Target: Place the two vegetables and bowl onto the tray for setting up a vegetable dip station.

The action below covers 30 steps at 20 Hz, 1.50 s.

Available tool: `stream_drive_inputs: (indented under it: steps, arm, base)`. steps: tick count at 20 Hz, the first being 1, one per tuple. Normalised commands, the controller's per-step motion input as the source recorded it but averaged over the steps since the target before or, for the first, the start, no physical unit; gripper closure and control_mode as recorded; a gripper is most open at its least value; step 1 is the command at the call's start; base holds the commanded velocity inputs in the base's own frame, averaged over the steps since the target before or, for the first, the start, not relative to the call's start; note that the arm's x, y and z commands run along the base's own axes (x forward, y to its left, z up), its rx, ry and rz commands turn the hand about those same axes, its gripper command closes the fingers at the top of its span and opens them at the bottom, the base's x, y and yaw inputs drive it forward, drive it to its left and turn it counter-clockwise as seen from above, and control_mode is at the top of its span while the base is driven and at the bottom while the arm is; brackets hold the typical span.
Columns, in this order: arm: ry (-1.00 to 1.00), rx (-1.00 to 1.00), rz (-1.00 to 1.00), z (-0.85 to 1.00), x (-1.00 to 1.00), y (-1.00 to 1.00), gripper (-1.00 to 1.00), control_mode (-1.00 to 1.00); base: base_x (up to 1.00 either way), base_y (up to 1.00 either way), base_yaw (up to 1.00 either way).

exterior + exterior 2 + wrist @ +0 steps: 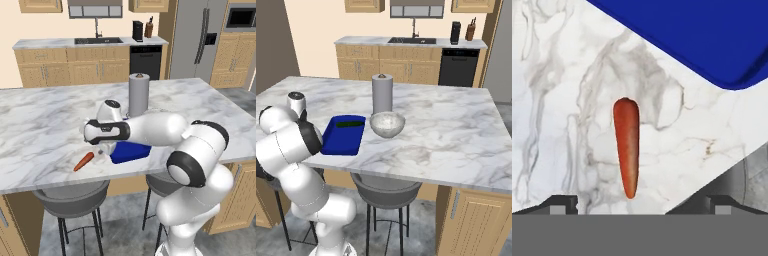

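The orange carrot point(627, 145) lies on the marble counter just off a corner of the blue tray point(702, 35). My gripper point(642, 202) hangs open above the counter between it and the tray, with nothing held. From the left base view the carrot point(84, 161) lies left of the tray point(131, 152), with the gripper point(103, 153) between them. The dark green cucumber point(351, 124) lies in the tray point(341, 140) at its far end. The marbled bowl point(387, 124) stands on the counter right beside the tray.
A tall grey paper towel roll point(382, 94) stands just behind the bowl. The counter's front edge runs close to the carrot, with grey stools point(72, 197) below it. A sink and cabinets line the far wall.
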Motion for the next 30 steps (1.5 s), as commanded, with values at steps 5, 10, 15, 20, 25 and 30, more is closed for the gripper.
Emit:
stream_drive_inputs:
  steps: [5, 10, 15, 20, 25, 30]
  arm:
    - [0.0, -0.06, 0.0, -0.15, 0.0, 0.0, -1.0, -1.0]
    - [0.0, -0.08, 0.0, -0.22, 0.02, 0.03, -1.0, -1.0]
    - [0.0, -0.05, 0.0, -0.14, 0.16, 0.13, -1.0, -1.0]
    - [0.0, -0.04, 0.0, -0.13, 0.2, 0.14, -1.0, -1.0]
    - [0.0, -0.03, 0.0, -0.17, 0.13, 0.14, -1.0, -1.0]
    - [0.0, -0.03, 0.0, -0.23, 0.04, 0.12, -1.0, -1.0]
  base:
    - [0.0, 0.0, 0.0]
    - [0.0, 0.0, 0.0]
    - [0.0, 0.0, 0.0]
    - [0.0, 0.0, 0.0]
    - [0.0, 0.0, 0.0]
    - [0.0, 0.0, 0.0]
